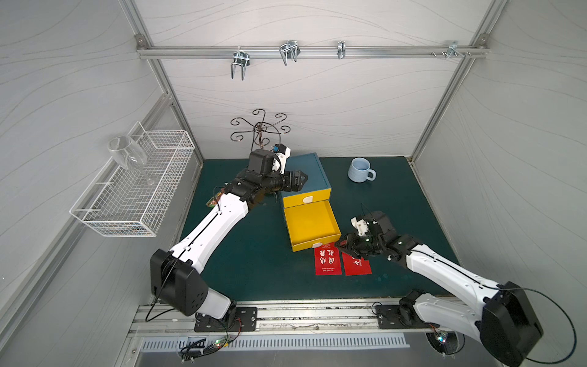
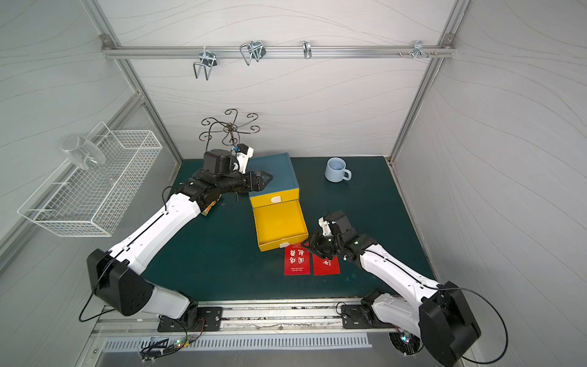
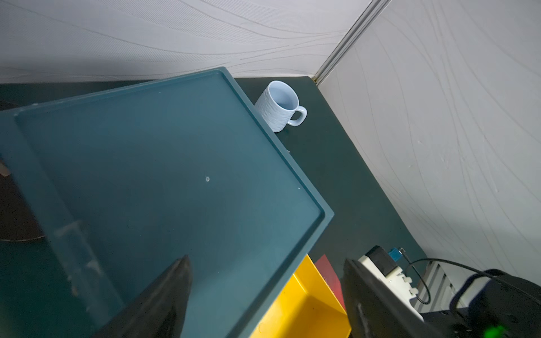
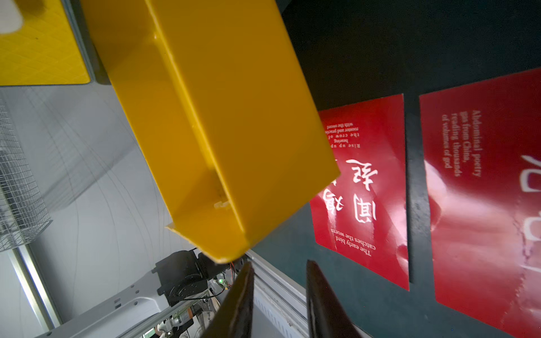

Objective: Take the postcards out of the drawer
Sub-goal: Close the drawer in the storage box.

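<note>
Yellow plastic drawer (image 1: 309, 222) stood open, apparently empty; two flat red paper postcards (image 1: 327, 262) lay on the green mat (image 1: 254, 270) just before it. Right gripper (image 1: 340, 244) hovered above them, narrow, holding nothing; left gripper (image 1: 304, 179) gaped wide

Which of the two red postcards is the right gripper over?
The right-hand card, printed "Abdominal poetry": the right gripper covers its far corner in both top views. The "early bird" card beside it is clear of the gripper.
</note>
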### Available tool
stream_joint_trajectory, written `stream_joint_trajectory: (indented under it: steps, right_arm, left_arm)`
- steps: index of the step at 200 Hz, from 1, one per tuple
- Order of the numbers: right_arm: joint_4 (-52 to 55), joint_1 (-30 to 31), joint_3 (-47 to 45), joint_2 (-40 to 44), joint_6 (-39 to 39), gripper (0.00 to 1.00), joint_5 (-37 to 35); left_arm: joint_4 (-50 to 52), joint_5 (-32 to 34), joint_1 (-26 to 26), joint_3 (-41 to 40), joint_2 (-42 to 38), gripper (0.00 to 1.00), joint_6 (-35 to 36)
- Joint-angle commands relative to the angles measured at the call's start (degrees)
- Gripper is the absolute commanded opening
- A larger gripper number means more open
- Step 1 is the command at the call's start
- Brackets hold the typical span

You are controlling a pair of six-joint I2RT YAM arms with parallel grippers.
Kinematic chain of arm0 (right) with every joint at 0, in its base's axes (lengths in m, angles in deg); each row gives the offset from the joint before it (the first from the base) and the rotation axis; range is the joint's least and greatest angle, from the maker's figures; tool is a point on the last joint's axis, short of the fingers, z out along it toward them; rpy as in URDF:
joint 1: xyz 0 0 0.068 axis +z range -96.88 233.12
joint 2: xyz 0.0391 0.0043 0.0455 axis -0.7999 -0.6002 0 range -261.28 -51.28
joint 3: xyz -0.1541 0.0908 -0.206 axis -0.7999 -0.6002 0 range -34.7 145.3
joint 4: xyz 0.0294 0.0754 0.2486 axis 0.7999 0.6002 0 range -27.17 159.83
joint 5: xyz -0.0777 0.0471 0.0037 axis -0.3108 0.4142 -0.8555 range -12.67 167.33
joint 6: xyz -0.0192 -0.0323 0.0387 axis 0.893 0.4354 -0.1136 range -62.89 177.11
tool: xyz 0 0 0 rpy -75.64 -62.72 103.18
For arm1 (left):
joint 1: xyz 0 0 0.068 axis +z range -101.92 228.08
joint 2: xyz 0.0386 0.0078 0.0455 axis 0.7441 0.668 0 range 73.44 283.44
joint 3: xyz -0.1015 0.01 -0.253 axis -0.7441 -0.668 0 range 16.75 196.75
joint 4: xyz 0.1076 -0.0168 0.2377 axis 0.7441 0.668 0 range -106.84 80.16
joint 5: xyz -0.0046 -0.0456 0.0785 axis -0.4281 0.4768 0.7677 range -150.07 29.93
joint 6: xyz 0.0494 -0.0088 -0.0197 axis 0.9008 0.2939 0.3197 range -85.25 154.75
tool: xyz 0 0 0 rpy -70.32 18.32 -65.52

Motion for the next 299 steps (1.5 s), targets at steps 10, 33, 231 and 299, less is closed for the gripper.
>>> stream_joint_trajectory:
  steps: [10, 33, 231, 299]
  right_arm:
    - [-4.5, -0.2, 0.7, -1.6, 1.7, 0.32, 2.0]
    - [-5.1, -0.2, 0.9, -2.2, 2.1, 0.32, 1.8]
    - [-26.5, 0.8, 6.8, -17.9, -2.1, 0.28, -7.9]
    - [-40.6, 0.8, 9.4, -28.9, -7.1, 0.25, -10.7]
  left_arm:
    - [-0.9, -1.4, 0.2, 7.0, 6.7, 0.85, 3.8]
    - [2.9, -1.6, 0.2, 10.8, 11.7, 0.85, 5.1]
    - [4.1, -4.5, 0.1, 6.1, 15.3, 0.84, 4.4]
    - [4.7, -4.6, 0.2, 5.8, 15.5, 0.84, 5.3]
